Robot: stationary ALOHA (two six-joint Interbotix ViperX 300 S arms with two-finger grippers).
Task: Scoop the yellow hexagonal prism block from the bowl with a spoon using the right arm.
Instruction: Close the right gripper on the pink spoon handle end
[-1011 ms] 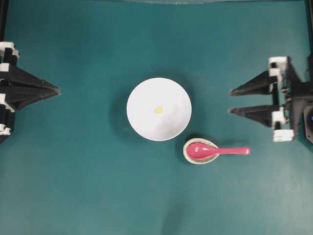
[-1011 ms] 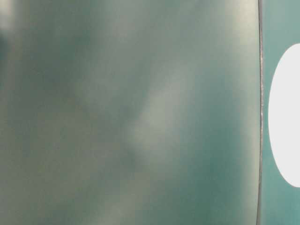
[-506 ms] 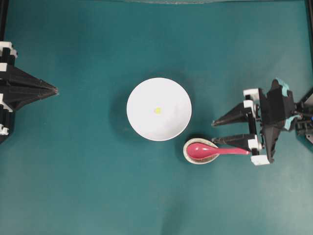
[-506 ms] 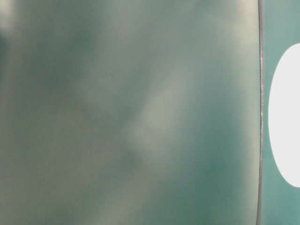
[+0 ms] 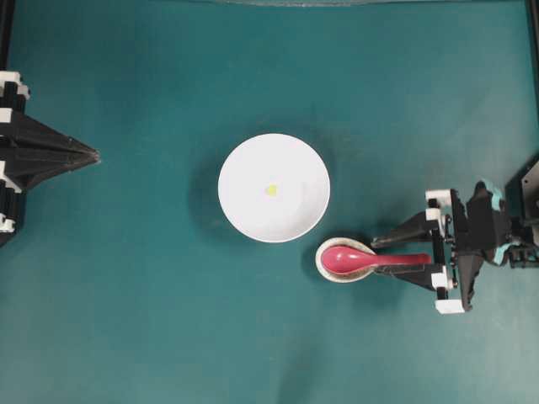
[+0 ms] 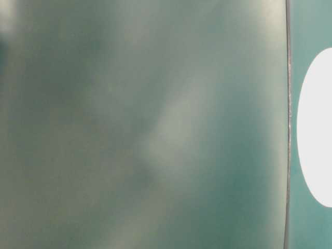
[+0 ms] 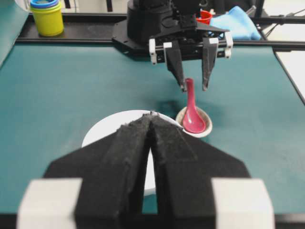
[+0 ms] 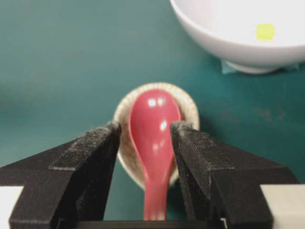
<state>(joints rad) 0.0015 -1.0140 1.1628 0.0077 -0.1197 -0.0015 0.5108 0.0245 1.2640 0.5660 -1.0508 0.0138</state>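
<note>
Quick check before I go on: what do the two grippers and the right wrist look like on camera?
Both are matte black with long fingers tapering to points, each finger bolted to a white block at its base. The left gripper shows rough, grainy black finger faces in its own wrist view. The right gripper sits on a bulky black wrist with teal accents. No cables or printed markings are clear.

No text, label, brand, number or sign could be read in any view. The bowl point(image 5: 274, 188) had a small yellow square inside; the spoon point(image 5: 370, 260), the small dish point(image 5: 322, 255) and the tabletop point(image 5: 152, 311) bore no markings.
</note>
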